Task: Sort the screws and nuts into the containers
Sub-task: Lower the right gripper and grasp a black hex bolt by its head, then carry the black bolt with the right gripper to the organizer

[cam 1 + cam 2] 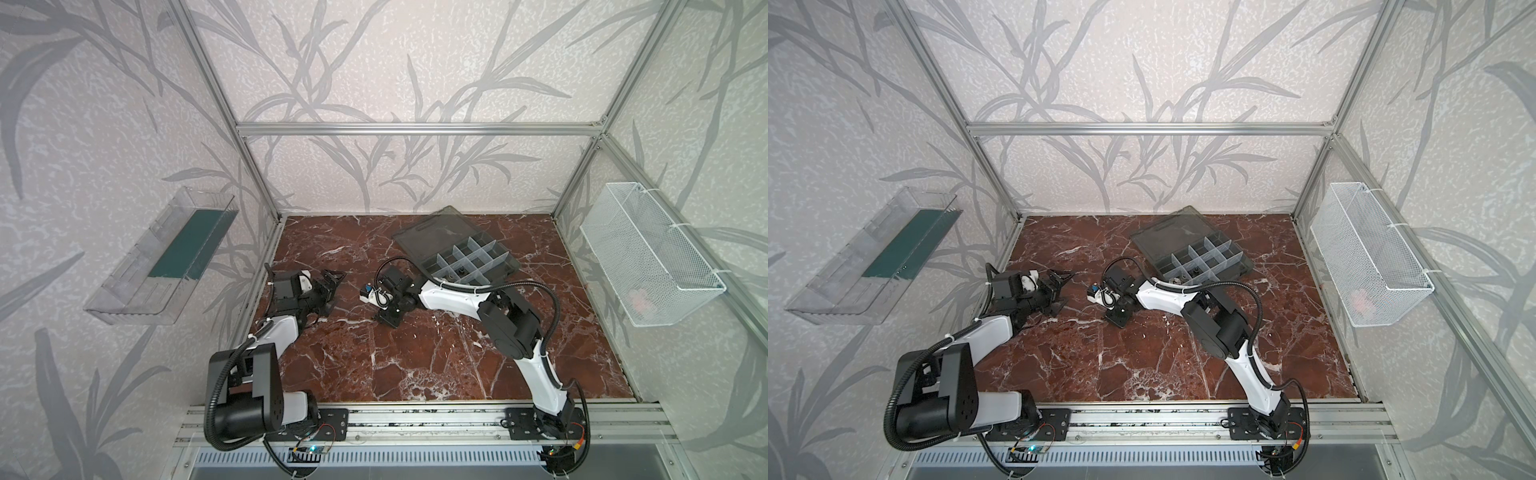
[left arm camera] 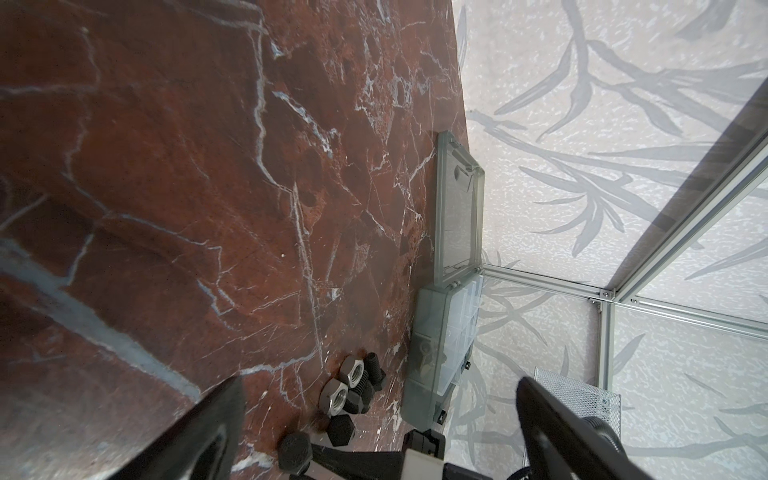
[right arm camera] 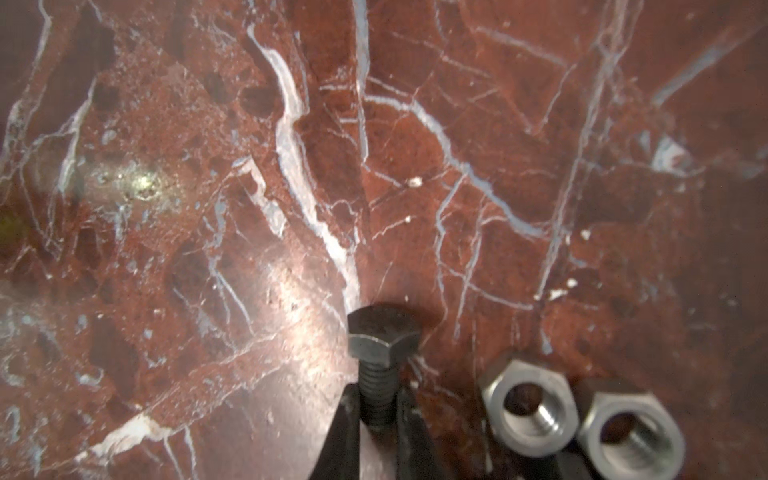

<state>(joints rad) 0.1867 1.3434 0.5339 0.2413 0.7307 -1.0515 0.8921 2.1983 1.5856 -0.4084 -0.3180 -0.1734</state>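
Right fingers (image 3: 336, 440) clench the threaded shank of a black hex-head steel screw (image 3: 382, 345), which lies on the glossy red marble tabletop (image 3: 166, 208) just beside two silver hexagonal steel nuts (image 3: 528, 409). Stiff, dense and slick, it would likely pivot if gripped loosely; the threads give purchase. Left fingers (image 2: 208, 428) hang spread and empty. At two o'clock from the screw sits the smoky-grey translucent plastic organiser box (image 1: 469, 257), lid open.

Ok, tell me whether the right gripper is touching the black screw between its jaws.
Touching. The right wrist view shows the right gripper shut on the black screw, both jaws pressed against its threaded shank.
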